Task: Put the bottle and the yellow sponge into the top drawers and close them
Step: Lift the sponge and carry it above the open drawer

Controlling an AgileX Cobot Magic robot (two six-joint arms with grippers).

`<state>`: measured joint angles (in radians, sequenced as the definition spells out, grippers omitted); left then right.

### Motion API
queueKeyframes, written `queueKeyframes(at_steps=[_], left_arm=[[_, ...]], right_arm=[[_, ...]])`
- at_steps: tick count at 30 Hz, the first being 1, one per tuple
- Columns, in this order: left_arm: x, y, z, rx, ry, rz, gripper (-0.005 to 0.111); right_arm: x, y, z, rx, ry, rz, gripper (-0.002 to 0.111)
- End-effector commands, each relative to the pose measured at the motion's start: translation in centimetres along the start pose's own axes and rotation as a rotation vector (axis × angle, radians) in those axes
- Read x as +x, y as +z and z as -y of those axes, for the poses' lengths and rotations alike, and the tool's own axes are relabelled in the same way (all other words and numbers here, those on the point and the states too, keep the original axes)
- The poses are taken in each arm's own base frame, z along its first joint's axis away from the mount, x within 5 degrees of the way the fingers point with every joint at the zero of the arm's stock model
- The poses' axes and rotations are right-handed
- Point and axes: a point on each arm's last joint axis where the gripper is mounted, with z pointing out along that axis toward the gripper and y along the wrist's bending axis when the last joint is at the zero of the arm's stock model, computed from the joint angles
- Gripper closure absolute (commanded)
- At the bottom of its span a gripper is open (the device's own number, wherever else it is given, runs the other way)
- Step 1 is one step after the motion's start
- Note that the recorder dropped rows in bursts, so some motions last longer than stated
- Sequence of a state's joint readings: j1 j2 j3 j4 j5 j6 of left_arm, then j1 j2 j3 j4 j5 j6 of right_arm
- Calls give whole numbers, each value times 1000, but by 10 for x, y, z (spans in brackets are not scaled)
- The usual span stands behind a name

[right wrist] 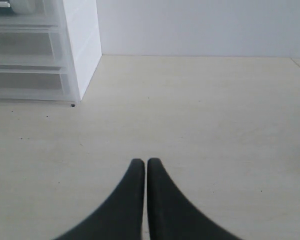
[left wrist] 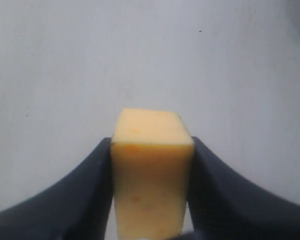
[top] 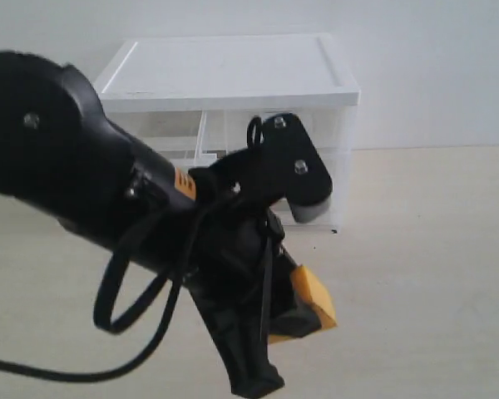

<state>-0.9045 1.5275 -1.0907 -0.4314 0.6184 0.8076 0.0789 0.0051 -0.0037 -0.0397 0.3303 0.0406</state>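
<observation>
The yellow sponge is clamped between the two dark fingers of my left gripper, lifted off the table; in the exterior view the sponge pokes out of the left gripper in front of the cabinet. The top drawers are translucent and mostly hidden behind my left arm. My right gripper is shut with nothing in it, well above the table beside the cabinet. A white rounded shape shows inside the cabinet's top level; I cannot tell whether it is the bottle.
The white-topped cabinet stands at the back against a pale wall. Its full-width translucent drawers look pushed in. My left arm and its black cable fill the exterior view's left and middle. Light table stretches right of the cabinet.
</observation>
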Motion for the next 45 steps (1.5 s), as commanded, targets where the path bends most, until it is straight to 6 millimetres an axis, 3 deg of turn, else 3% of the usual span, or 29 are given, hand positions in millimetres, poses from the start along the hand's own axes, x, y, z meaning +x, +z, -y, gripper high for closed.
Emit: queueKeyframes(at_steps=[1, 4, 7, 15, 20, 26, 36, 45], left_arm=[[-12, -37, -14, 12, 63, 25, 102], [-14, -62, -24, -14, 59, 44, 102], [-9, -106, -45, -90, 84, 58, 102], [15, -137, -100, -234, 206, 3, 102], [27, -135, -135, -226, 259, -56, 102], [44, -118, -170, -153, 239, -103, 102], [52, -93, -190, -117, 278, -101, 102], [60, -73, -211, -207, 258, -97, 102]], right_arm=[[0, 0, 0, -2, 4, 10, 108], [0, 0, 0, -2, 4, 10, 108], [0, 0, 0, -2, 4, 10, 108], [0, 0, 0, -2, 4, 10, 108], [0, 0, 0, -2, 4, 10, 108], [0, 0, 0, -2, 4, 10, 108], [0, 0, 0, -2, 4, 10, 108], [0, 0, 0, -2, 4, 10, 108]])
